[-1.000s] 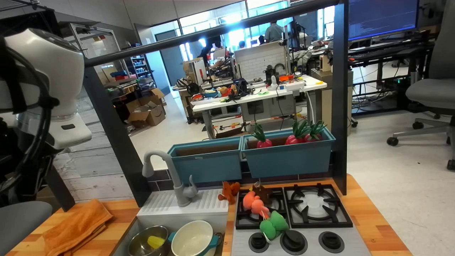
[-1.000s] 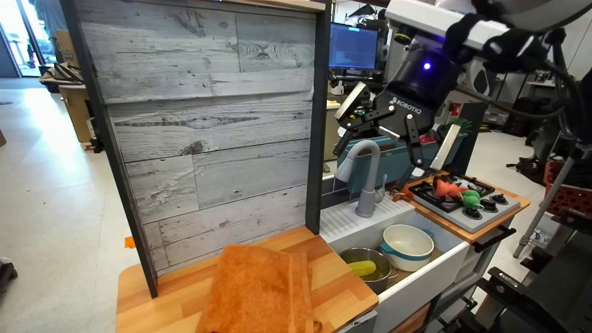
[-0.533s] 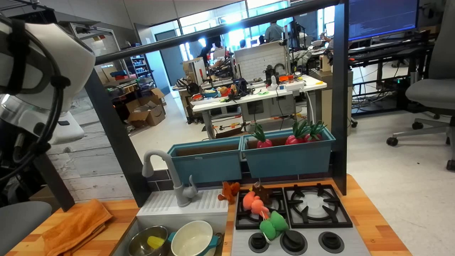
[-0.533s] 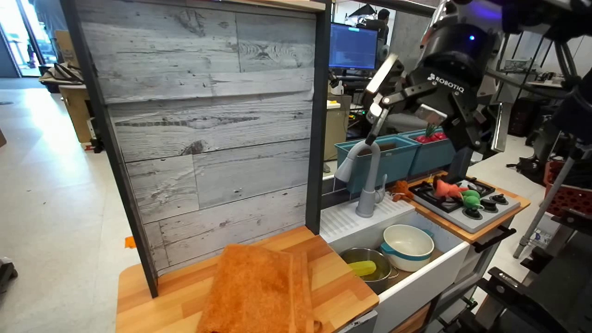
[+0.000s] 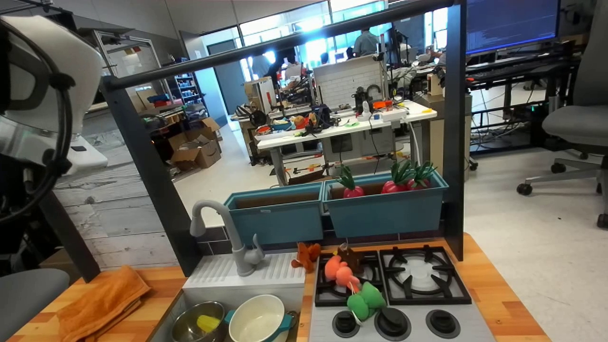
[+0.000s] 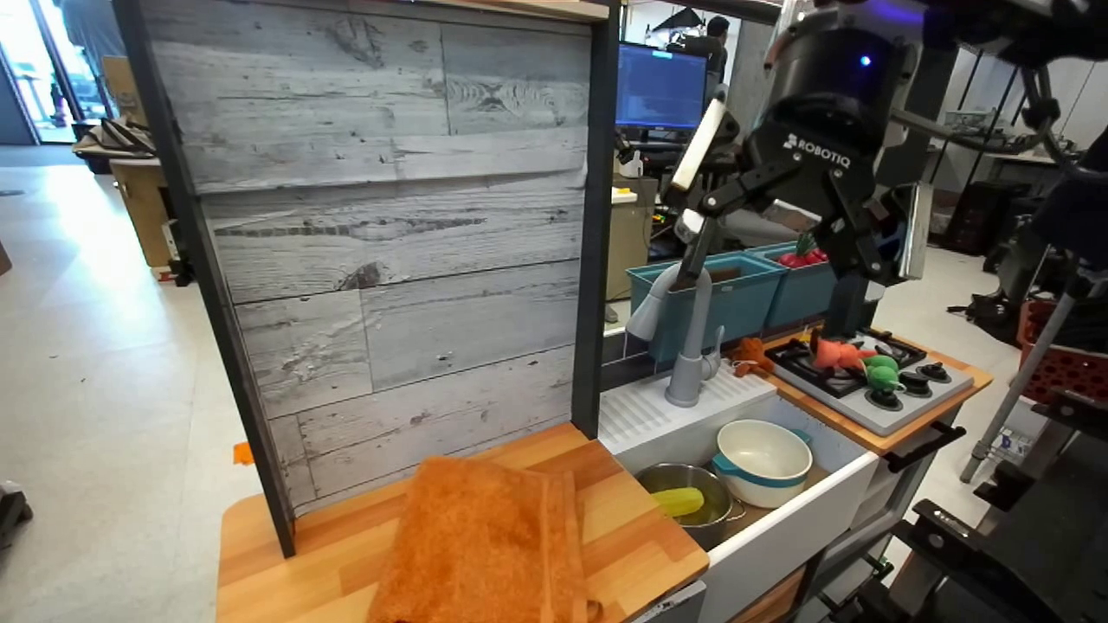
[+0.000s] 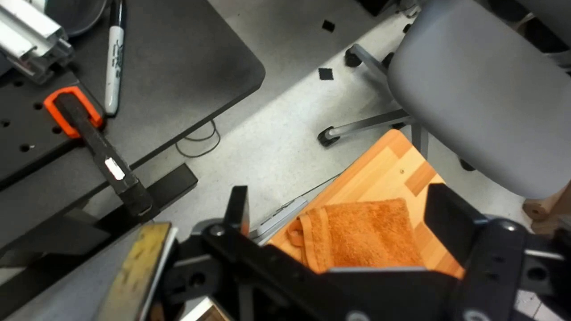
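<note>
My gripper (image 6: 769, 285) is open and empty, high in the air in an exterior view, in front of the faucet (image 6: 688, 346) and the teal planter boxes (image 6: 736, 311). In the wrist view the open fingers (image 7: 340, 198) frame a folded orange towel (image 7: 366, 232) well below them. The towel lies on the wooden counter (image 7: 379, 169) and also shows in both exterior views (image 5: 102, 301) (image 6: 493, 536). A steel pot (image 6: 692, 480) with a yellow item (image 6: 679, 502) and a white and teal pot (image 6: 762, 454) stand in the sink. The gripper touches nothing.
Red and green soft toys (image 5: 342, 273) (image 5: 365, 300) lie on the stove (image 5: 427, 275). Red radishes (image 5: 394, 185) sit in a planter. A grey wood panel (image 6: 407, 216) and dark posts (image 6: 597, 216) frame the counter. A black table (image 7: 178, 58) and chair (image 7: 482, 98) show in the wrist view.
The gripper swung right and turned from its earlier tilt in an exterior view, then shifted slightly back left. It stayed open. The towel, pots and toys have not moved.
</note>
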`<action>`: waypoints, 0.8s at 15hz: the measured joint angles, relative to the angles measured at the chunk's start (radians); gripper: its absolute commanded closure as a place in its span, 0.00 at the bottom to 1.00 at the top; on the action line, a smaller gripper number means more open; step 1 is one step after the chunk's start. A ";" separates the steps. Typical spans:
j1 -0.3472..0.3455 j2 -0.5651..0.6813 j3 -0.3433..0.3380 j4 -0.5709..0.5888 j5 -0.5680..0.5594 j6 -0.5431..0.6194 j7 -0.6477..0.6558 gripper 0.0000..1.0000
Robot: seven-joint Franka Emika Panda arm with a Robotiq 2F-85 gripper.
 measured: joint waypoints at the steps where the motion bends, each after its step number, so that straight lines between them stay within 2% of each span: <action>1: 0.076 -0.021 -0.053 0.006 -0.026 0.000 0.011 0.00; 3: 0.206 -0.049 -0.135 0.019 -0.106 0.000 0.043 0.00; 6: 0.340 -0.049 -0.219 0.046 -0.266 0.000 0.088 0.00; 9: 0.416 -0.003 -0.299 0.092 -0.467 0.007 0.107 0.00; 11: 0.445 0.058 -0.353 0.132 -0.599 0.063 0.114 0.00; 12: 0.448 0.082 -0.366 0.144 -0.607 0.076 0.115 0.00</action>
